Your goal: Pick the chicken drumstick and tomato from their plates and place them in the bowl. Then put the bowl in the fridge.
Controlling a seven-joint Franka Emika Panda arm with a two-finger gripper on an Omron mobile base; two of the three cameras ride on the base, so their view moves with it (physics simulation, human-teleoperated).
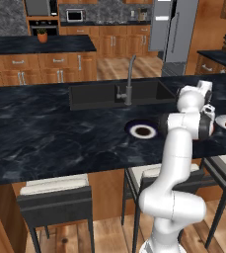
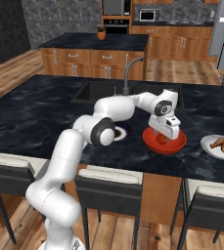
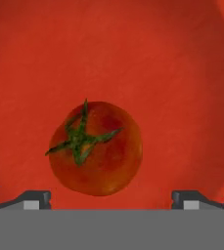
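The tomato (image 3: pixel 96 149) lies free in the red bowl (image 2: pixel 178 144), under the claw (image 2: pixel 165 133), whose jaws stand wide apart, gripping nothing. The chicken drumstick (image 2: pixel 223 143) waits on its pale plate (image 2: pixel 207 145), near the bowl on the counter (image 2: pixel 35 117). It looks light, lumpy, perhaps greasy; best pinched across its thicker middle.

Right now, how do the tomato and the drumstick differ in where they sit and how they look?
The tomato is round and red with a green stem star; the drumstick is tan-brown, long and lumpy. The tomato lies in the red bowl, right under the open gripper; the drumstick lies on a pale plate further right, apart from the gripper. Both rest on the same dark counter side.
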